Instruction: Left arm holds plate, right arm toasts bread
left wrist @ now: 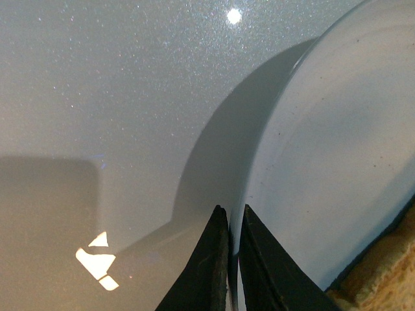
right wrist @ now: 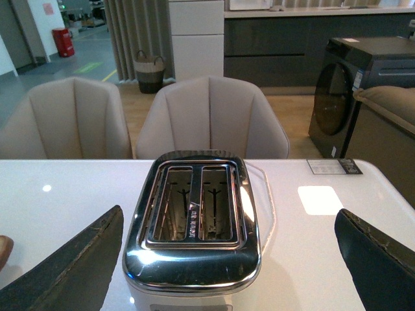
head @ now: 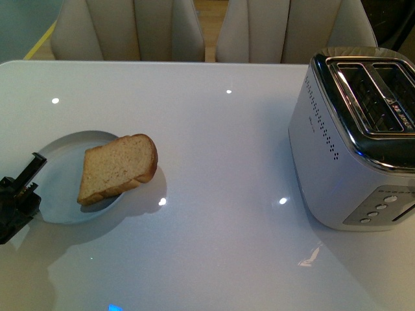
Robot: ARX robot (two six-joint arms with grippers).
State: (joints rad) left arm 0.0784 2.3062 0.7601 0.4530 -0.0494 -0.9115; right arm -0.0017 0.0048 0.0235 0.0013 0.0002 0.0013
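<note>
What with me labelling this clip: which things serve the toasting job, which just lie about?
Job: black angular left tool, clamped on the round pale blue-grey plate; thick light-brown bread slice; shiny silver two-slot toaster; open black right tool.
Lying about: beige padded chairs; woven basket; dark machine behind.

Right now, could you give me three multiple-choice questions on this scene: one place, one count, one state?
1. Where does the bread lie? A in the toaster; B on the plate; C on the floor.
2. How many slots has the toaster? A one; B two; C four.
3. How is the right gripper? A open; B shut on the bread; C shut on the plate.
Answers: 1 B, the slice rests on the plate; 2 B, two slots show on top; 3 A, its jaws stand far apart.
</note>
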